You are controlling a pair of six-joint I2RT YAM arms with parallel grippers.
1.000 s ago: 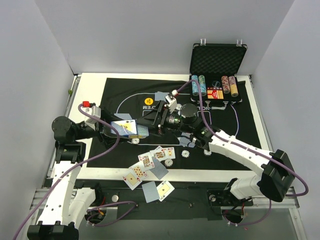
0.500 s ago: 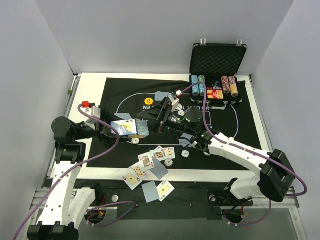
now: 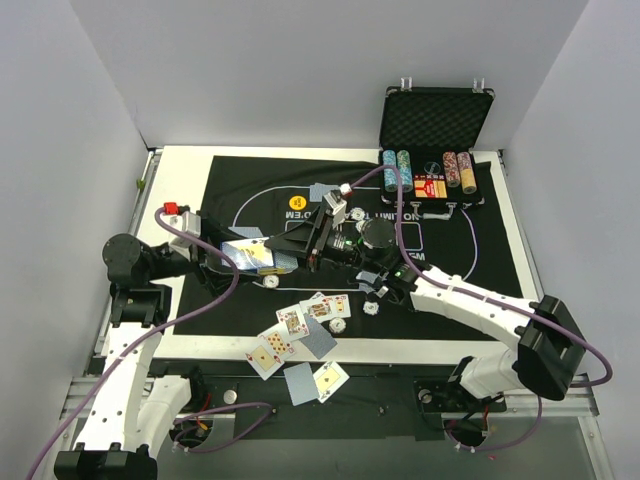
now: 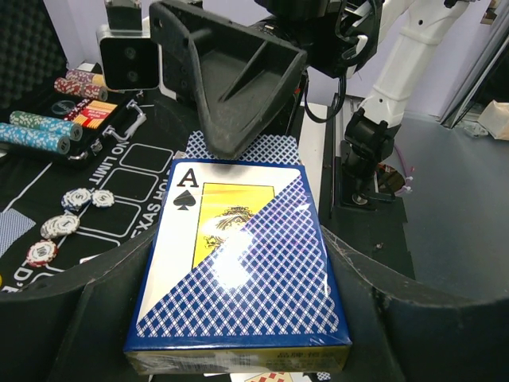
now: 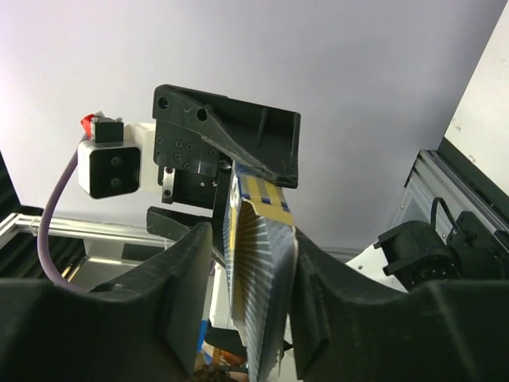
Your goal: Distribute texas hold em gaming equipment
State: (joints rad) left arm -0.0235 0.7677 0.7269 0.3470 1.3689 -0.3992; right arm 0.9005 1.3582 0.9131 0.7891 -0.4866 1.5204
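**A:** Card box [image 4: 238, 270] first. Where was it?

**B:** It was up off the worktop [image 3: 180, 170], at about 9 o'clock of the black mat [image 3: 470, 260], with the ace-of-spades face up. The left claw [image 3: 240, 257] was clamped on its 2 long sides.

**A:** And the right claw [image 5: 254, 239]?

**B:** Its 2 fingers straddled the far end of the box. The flap looked open there and white card edges showed. I could not tell whether the fingers pinched or only bracketed it.

**A:** What lay on the mat?

**B:** Loose cards [image 3: 290, 322] were at 6 o'clock, some face up and some back up, and 2 had slid past the near edge. A few poker chips [image 3: 338, 325] sat just beside them. A yellow button [image 3: 298, 203] was between 10 and 11 o'clock. More chips were racked in the case [image 3: 437, 118] at 1 o'clock.

**A:** Which step was that?

**B:** I judged it to be drawing cards out of the box for dealing, so the task was roughly partway done.

**A:** What did the next move call for?

**B:** The right claw needed to close on the exposed card ends only, not on the box. Then it needed to pull straight along the box while the left claw held firm. A skewed pull could have spilled the deck.
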